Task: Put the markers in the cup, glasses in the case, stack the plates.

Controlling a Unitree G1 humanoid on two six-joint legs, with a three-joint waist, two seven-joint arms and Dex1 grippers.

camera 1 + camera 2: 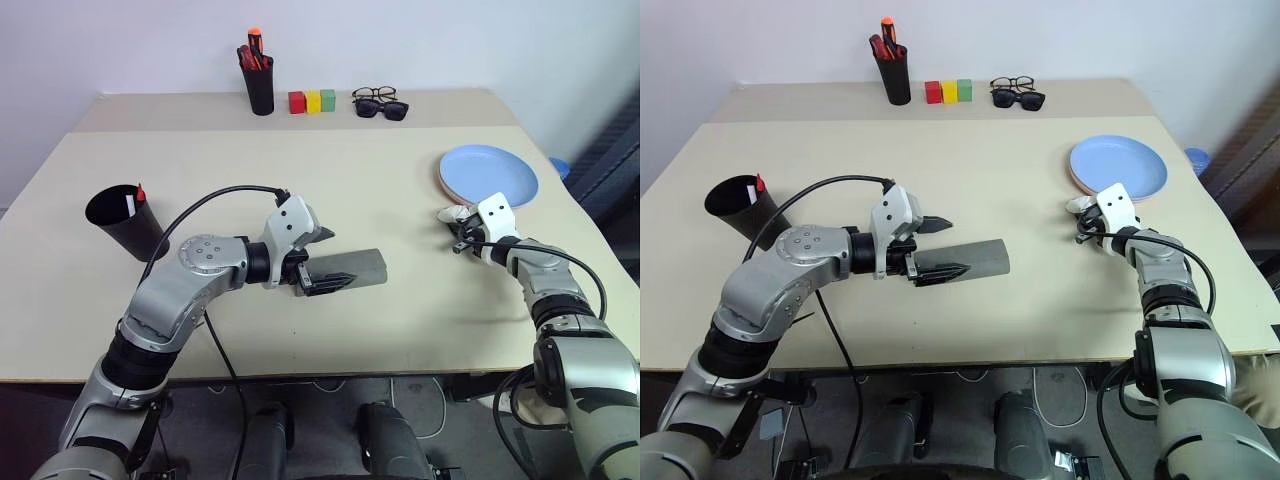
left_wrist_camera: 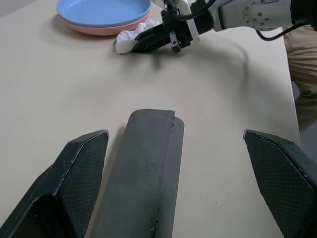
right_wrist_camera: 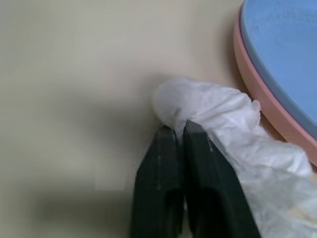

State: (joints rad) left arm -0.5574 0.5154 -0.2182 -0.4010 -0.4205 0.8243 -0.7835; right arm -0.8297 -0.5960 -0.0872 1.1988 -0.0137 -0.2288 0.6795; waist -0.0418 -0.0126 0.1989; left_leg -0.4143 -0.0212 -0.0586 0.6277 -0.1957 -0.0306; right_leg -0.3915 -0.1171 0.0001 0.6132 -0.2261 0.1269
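- Nearest the head camera, the left gripper (image 1: 322,262) stands spread wide and grasps nothing; its two black fingers straddle the near end of the grey case (image 1: 352,268), which lies shut and flat on the table (image 1: 300,170).
- Over to the robot's right, the right gripper (image 3: 179,136) is clenched, its tips pinching the edge of a crumpled white tissue (image 3: 218,124) that lies just beside the plates.
- Blue plate (image 1: 490,173) already sits on the pink plate (image 3: 257,94); stacking looks done.
- At the robot's left stands the black cup (image 1: 125,220), tilted, with the white marker (image 1: 131,205) and red marker (image 1: 141,192) showing at its rim; that step looks done too.
- Back at the wall edge, the wire-rimmed glasses (image 1: 374,94) rest touching the dark sunglasses (image 1: 383,109), beside three coloured blocks (image 1: 312,101) and the pen holder (image 1: 260,85); they are well apart from the case.
- Handling, as a judgement: the case is a stiff, light shell, smooth and rounded, so it may skid or roll under a squeeze; best taken across its long sides, low, near the middle.
- Glasses are light and fragile, the rims thin and easily bent; take them at the bridge or a temple hinge, never on the lenses.
- Tissue is soft and nearly weightless; a pinch holds it, though it may drag against the plates.
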